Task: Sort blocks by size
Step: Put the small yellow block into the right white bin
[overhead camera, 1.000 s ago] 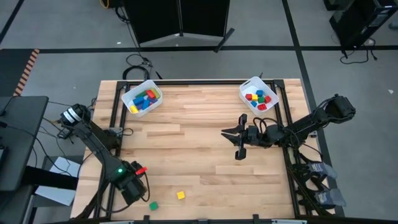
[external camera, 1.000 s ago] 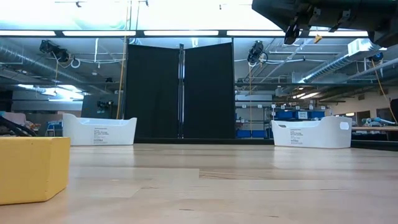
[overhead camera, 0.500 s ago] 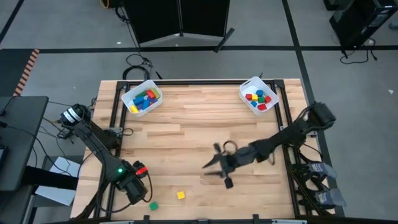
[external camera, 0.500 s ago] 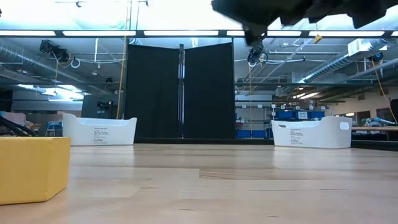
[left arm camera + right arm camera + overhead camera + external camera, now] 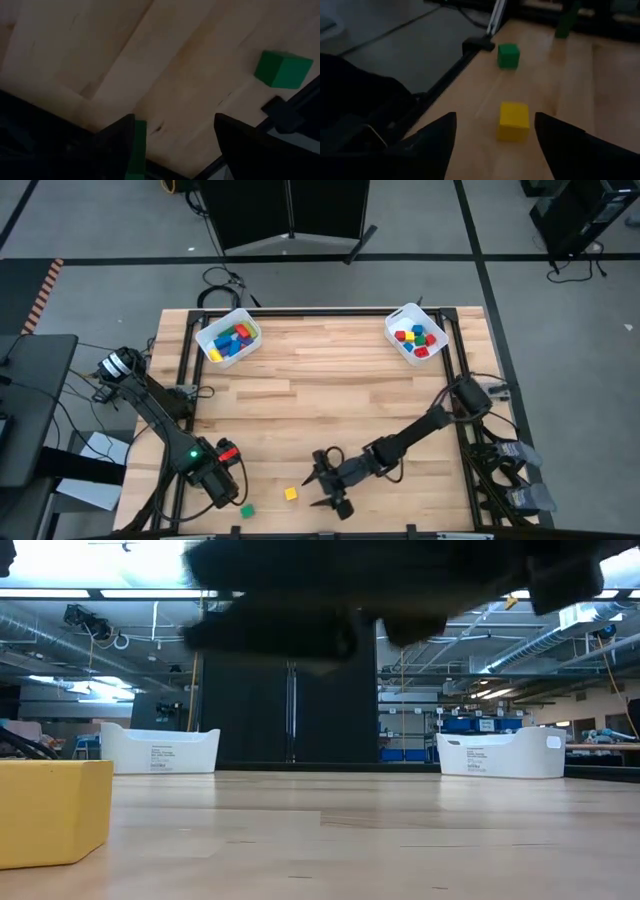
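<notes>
Wood-plank counter (image 5: 300,395) is seen on grey floor, w/ two white bins (image 5: 229,338) (image 5: 416,332) (coloured blocks inside) at far corners. Yellow cube (image 5: 291,494) & green cube (image 5: 246,510) are left near front edge, apart; no long axis on either. Right hand (image 5: 322,489) is held spread just beside yellow cube. Left hand (image 5: 235,502) is parked spread by green cube.

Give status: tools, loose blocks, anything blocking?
Right tool open, empty, closing on yellow block near front edge. Left tool open, parked front-left by green block. Path clear. Both bins hold blocks.
</notes>
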`<control>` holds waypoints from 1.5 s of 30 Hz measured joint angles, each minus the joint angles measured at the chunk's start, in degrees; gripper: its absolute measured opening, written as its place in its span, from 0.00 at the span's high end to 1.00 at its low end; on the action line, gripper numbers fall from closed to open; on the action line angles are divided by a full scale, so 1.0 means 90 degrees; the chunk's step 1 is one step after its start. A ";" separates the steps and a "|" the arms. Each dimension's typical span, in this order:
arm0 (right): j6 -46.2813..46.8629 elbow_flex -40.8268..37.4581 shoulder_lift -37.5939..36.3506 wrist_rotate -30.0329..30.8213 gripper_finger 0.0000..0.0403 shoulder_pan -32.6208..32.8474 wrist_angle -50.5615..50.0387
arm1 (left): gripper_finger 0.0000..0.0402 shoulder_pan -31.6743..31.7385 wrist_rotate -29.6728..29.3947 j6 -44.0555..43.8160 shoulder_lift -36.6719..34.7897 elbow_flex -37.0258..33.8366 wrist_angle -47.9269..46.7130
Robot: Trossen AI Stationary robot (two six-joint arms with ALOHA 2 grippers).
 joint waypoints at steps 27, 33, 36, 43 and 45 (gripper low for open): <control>0.0585 0.1693 0.1764 0.0252 0.44 -0.0239 -0.0538 | 0.30 0.0000 -0.0322 -0.0002 0.0000 0.0000 0.0005; 0.0429 0.1691 0.1761 0.0222 0.65 -0.0282 -0.0567 | 0.30 0.0000 -0.0411 -0.0002 0.0000 0.0000 0.0007; 0.0220 0.1681 0.1634 0.0319 0.65 -0.0315 -0.0770 | 0.30 0.0000 -0.0439 0.0000 0.0000 0.0000 0.0009; -0.0673 0.0818 0.0167 0.1559 0.65 -0.0515 -0.0917 | 0.30 0.0000 -0.0447 0.0000 0.0000 0.0000 0.0024; -0.0803 0.0257 -0.0535 0.1953 0.65 -0.0693 -0.0887 | 0.30 0.0000 -0.0448 0.0000 0.0000 0.0000 0.0022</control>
